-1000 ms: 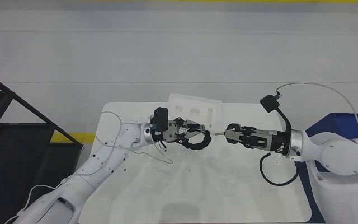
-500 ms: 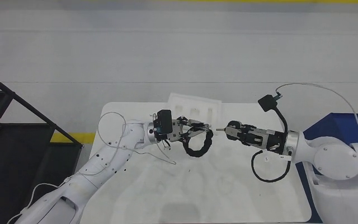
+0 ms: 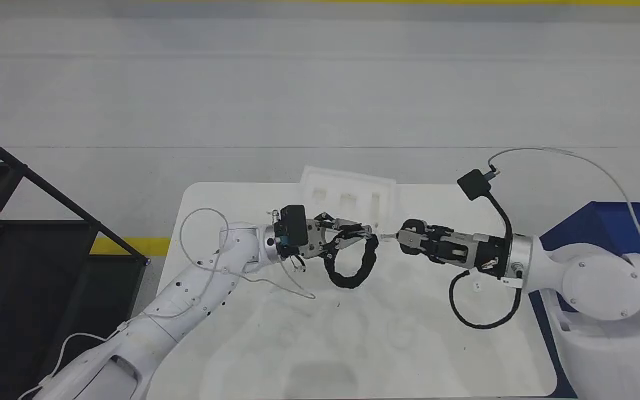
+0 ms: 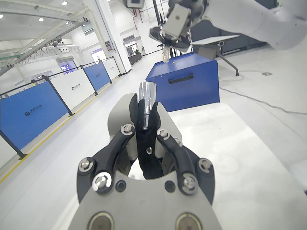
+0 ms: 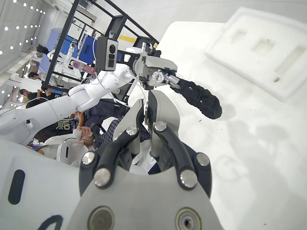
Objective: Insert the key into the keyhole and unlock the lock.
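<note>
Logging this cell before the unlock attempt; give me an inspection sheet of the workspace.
Surface: white table, rounded corners.
Job's things: lock, black loop hanging, held above the table; key just short of it, not inserted.
Clutter: white foam tray at the far edge.
Grippers: left gripper shut on lock; right gripper shut on key.
Cables: thin white wire along left arm; black wire looping under right arm.
Surroundings: black frame, blue box.

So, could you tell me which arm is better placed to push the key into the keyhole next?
Probably the right arm: the right gripper is shut on the key, whose tip points at the lock clamped in the left gripper.
</note>
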{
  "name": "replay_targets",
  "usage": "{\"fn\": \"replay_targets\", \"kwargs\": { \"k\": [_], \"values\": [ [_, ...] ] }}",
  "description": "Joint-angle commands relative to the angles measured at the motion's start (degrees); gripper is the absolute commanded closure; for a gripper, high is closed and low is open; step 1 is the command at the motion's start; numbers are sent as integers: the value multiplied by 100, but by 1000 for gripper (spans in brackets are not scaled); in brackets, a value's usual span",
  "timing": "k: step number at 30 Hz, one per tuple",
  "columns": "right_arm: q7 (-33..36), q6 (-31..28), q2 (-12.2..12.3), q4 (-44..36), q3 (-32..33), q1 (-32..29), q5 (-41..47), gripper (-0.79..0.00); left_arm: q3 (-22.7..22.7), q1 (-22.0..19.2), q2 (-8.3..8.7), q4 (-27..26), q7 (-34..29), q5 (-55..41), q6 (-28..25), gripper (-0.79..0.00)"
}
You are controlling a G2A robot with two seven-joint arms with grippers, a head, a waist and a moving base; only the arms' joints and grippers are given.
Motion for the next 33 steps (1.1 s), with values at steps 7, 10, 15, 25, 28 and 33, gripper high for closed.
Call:
{"fn": "replay_targets", "kwargs": {
  "k": [7,10,15,25,28,33],
  "values": [
    [-11,66,58,-431,-301,-20,-584,0,278,-159,-188,907,1389,399,593,0],
    [-58,115,78,-536,-436,-39,-925,0,379,-275,-270,1133,1770,446,639,0],
    [-292,178,94,-581,-634,-35,-1309,0,475,-410,-364,1403,2025,540,691,0],
    [-692,700,100,-576,-829,-9,-1526,0,441,-356,-448,1337,1863,653,1257,0],
    [-802,858,100,-594,-870,-12,-1545,0,393,-253,-447,1233,1853,641,1394,0],
    [-923,1043,103,-635,-957,-35,-1585,0,302,-88,-436,1123,1809,597,1514,0]
  ]
}}
